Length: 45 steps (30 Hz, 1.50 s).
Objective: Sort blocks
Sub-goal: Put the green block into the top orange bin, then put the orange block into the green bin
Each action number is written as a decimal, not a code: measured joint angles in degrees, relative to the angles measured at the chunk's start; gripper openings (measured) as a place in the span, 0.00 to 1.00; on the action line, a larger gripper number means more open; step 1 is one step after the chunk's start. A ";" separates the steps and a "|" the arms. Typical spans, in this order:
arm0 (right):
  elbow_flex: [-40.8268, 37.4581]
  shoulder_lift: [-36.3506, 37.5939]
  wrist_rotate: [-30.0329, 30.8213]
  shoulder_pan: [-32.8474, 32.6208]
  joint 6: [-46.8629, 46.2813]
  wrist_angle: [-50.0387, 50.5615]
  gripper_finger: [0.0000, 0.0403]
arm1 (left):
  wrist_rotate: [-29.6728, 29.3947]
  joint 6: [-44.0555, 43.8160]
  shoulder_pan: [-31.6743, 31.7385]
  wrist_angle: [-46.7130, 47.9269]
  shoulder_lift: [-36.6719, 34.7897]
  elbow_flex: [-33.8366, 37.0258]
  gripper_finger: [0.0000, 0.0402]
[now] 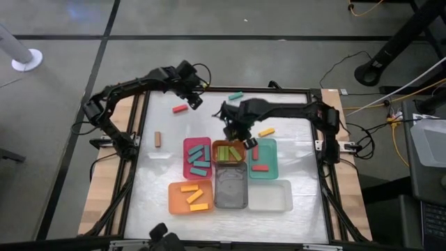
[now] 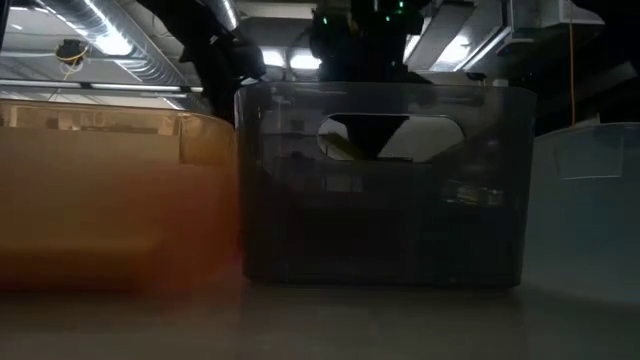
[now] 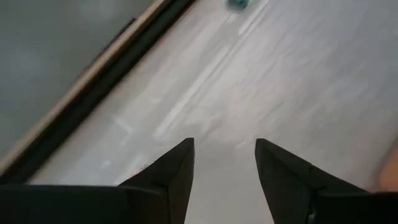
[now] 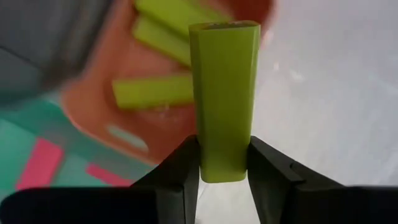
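A lime green block sits between the fingers of my right gripper, which hangs just beyond the far edge of the brown-orange tray. That tray holds other lime blocks. My left gripper stands open over bare table at the far left, beside a red block, with nothing between its fingers. Loose on the table lie a teal block, a yellow block and a brown block. My right gripper pinches the lime green block between its two fingers, one on each long side at the end nearest the wrist. The fingers point steeply down and run along the block. The block sticks out past the fingertips, lifted clear above the tray's far rim and the table.
A pink tray holds teal blocks and a teal tray holds red ones. Nearer stand an orange tray with yellow blocks, a grey tray and a clear tray. The table's far half has free room.
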<state>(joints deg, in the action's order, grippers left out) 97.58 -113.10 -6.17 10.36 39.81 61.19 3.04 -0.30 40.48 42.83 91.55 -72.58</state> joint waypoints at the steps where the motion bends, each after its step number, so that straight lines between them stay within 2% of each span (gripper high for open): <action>1: -0.08 -0.05 -0.02 -1.00 -0.41 -0.79 0.28 | -0.57 1.82 0.32 0.48 -0.02 0.00 0.39; 7: -0.18 -0.67 1.11 -5.99 -1.17 -5.40 0.31 | -1.93 8.18 1.72 1.63 -0.02 0.00 0.39; 13: -0.17 -1.41 9.79 -9.26 -5.16 -9.18 0.36 | -3.13 13.61 1.97 4.79 0.27 0.00 0.42; 17: -0.18 -1.96 12.16 -10.13 -8.70 -10.19 0.43 | -5.12 15.05 2.43 6.63 0.35 0.00 0.46; 24: -0.18 -2.40 13.93 -10.41 -14.39 -10.18 0.54 | -5.18 15.83 4.22 7.43 0.82 0.00 0.53; 28: 1.08 -2.21 15.86 -10.39 -18.63 -7.15 0.54 | -4.50 17.13 5.44 9.61 3.14 0.00 0.52; 31: 5.09 -1.70 16.10 -10.35 -20.47 -1.92 0.52 | -4.47 18.28 5.95 10.21 5.96 0.00 0.51; 39: 15.91 -0.64 16.80 -10.31 -20.74 7.90 0.51 | -4.53 21.72 6.40 10.18 12.65 0.00 0.51; 45: 22.01 -0.37 20.73 -10.28 -20.74 15.18 0.51 | -6.51 22.79 6.64 7.78 16.32 0.00 0.50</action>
<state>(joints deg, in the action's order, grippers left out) 119.59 -113.47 14.55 0.08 19.07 76.37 -3.48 22.48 47.12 50.60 107.87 -72.58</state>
